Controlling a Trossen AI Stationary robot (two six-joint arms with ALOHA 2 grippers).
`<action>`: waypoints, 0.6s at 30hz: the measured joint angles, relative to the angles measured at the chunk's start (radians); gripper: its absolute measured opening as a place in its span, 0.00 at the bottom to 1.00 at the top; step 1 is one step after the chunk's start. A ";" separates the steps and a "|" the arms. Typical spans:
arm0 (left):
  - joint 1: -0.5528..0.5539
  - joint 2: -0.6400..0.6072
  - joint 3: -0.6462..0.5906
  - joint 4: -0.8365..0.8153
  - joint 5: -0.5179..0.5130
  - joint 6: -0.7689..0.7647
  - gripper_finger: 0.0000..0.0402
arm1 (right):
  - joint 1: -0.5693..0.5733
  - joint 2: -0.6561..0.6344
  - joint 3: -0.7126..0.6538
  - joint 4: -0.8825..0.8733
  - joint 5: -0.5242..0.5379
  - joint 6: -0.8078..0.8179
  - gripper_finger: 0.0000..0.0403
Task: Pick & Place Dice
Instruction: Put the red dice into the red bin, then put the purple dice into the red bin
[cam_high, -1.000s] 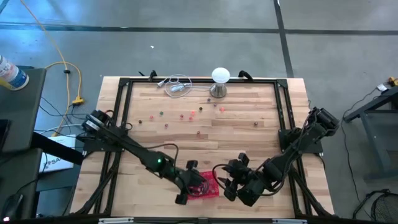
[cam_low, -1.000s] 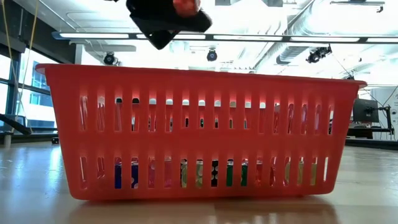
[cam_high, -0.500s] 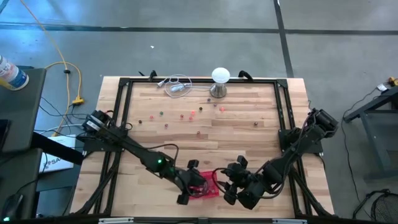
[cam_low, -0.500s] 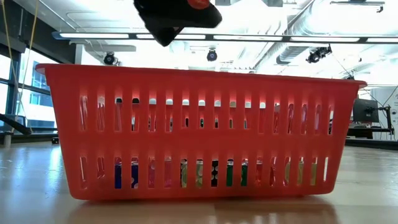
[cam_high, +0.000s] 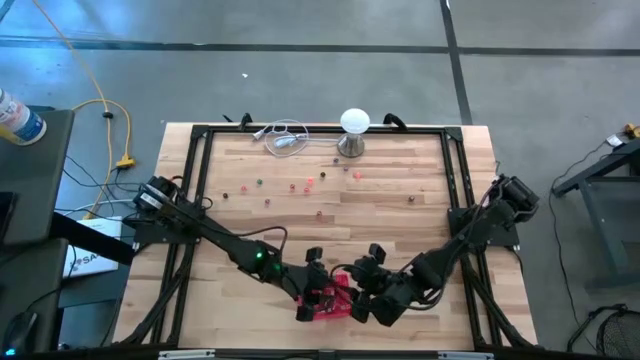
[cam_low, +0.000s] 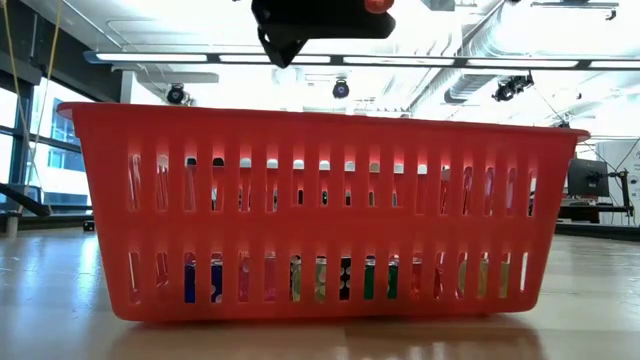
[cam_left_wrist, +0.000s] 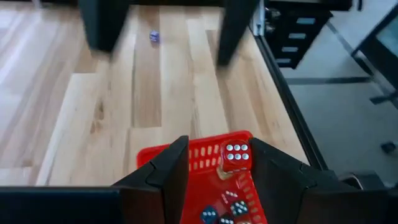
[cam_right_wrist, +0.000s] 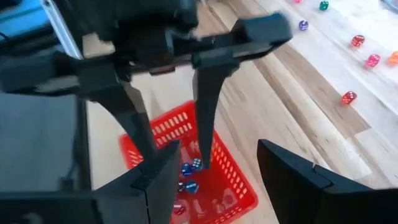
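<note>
Pale wood planks with visible grain form the table (cam_high: 400, 225), edged by a black metal frame and set on a grey concrete floor.

Near the table's front edge stands a red plastic basket (cam_low: 320, 215) with slotted walls. Through the slots of the low view, and from above in both wrist views, dice lie on its floor: red, blue and dark cubes with white pips (cam_right_wrist: 189, 168).

Left hand (cam_left_wrist: 219, 165): over the basket, fingers apart. A red die with white pips (cam_left_wrist: 236, 157) sits in the gap, just beside one finger (cam_left_wrist: 177, 165); whether it is touched cannot be told.

Right hand (cam_right_wrist: 217, 168): over the basket, just across from the left hand, its dark angular fingers spread with nothing between them.

More dice (cam_high: 309, 184), red, pink, green, blue and orange, are scattered over the far half of the table. Behind them stands a white ball on a metal base (cam_high: 354, 130), with a coiled cable (cam_high: 285, 135) beside it.

No legible writing appears on the task items.
</note>
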 joint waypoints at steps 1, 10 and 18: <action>-0.002 0.000 0.000 0.007 -0.006 -0.004 0.39 | -0.003 0.011 0.000 0.009 -0.015 -0.007 0.51; -0.010 0.000 -0.001 0.028 -0.008 -0.007 0.39 | -0.046 0.051 0.000 0.110 -0.194 -0.068 0.51; -0.022 0.000 -0.001 0.034 -0.007 -0.012 0.39 | -0.049 0.050 0.000 0.112 -0.213 -0.072 0.51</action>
